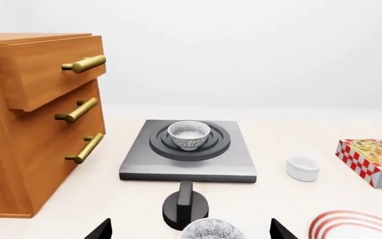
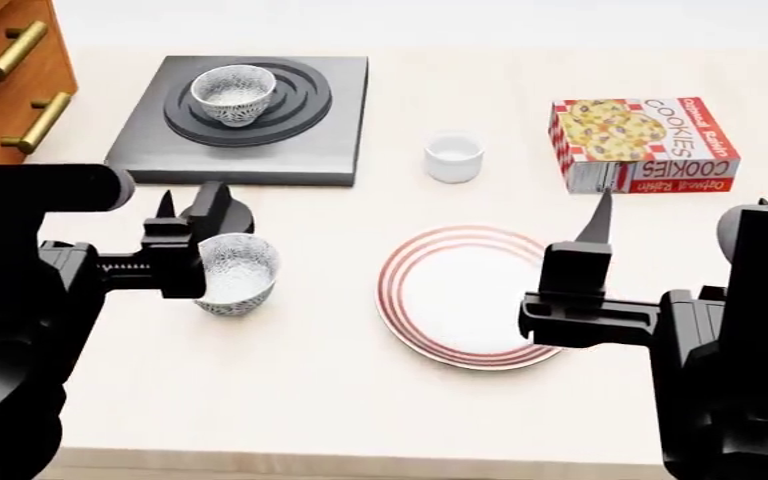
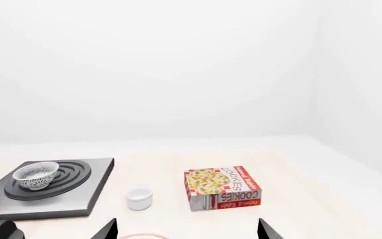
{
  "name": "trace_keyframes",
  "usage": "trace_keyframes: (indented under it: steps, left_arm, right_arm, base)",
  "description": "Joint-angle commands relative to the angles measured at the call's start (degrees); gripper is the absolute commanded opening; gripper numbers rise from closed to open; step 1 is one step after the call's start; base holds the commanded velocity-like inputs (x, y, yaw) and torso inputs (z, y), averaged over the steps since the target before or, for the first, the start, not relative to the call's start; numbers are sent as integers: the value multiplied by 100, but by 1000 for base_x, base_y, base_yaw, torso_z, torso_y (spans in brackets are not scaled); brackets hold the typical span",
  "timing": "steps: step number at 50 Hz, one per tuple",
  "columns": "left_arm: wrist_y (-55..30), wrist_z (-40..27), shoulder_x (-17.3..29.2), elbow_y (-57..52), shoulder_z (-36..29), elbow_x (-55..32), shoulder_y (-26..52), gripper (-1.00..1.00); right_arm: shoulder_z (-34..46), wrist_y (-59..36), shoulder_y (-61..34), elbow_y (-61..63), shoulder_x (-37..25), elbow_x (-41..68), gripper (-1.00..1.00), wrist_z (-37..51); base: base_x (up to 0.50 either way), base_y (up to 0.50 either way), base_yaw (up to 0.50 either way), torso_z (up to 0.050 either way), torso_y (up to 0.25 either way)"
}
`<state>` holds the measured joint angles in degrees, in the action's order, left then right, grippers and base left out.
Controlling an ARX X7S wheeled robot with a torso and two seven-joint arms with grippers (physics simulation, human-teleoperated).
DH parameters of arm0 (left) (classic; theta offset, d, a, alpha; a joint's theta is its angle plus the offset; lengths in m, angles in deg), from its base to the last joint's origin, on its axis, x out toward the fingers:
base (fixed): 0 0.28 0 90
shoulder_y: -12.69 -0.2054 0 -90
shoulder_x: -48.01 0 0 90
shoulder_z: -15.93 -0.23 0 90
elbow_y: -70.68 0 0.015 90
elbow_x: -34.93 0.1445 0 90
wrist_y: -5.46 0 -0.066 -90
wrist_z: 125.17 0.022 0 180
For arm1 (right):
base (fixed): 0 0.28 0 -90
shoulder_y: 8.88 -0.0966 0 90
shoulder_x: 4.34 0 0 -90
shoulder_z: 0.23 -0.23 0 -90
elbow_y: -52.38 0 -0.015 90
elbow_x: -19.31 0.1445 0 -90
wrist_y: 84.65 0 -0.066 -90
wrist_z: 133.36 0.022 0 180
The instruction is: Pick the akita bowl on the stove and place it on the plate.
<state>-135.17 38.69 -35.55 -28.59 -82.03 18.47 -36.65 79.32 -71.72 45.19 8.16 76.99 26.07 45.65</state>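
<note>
Fingers of both grippers, left [image 2: 184, 215] and right [image 3: 187, 229], stand spread, holding nothing (a twin bowl [image 2: 235, 272] sits beside the left); akita bowl [image 2: 233, 95] rests on the stove [image 2: 317, 130], plate [image 2: 464, 295] lies apart on open worktop [image 2: 357, 400].

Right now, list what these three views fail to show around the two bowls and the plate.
- Second bowl: its near-left side hidden by the left gripper in the head view; only its rim shows at the left wrist picture's edge.
- Plate: right edge covered by the right gripper; both wrist views cut it off.
- Stove knob: partly hidden in the head view by the left gripper.
</note>
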Motion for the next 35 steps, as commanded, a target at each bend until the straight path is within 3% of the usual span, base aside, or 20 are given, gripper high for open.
trace_keyframes:
  steps: [1,22,35]
  left_arm:
    - [-35,-14,40,-19,-70,-76,36,100]
    - [-66,-94,92,-52,-163,-158,73,100]
    - [-27,-129,119,-40,-207,-208,69,100]
  right_arm:
    - [-43,-34,-11,10,5,39,100,28]
    - [-61,55,37,-30,-13,119,100,51]
    - [-16,24,35,-39,-47,159,100,87]
  base:
    - [0,-312,0,0,0]
    - [0,-312,0,0,0]
    - [0,0,0,0,0]
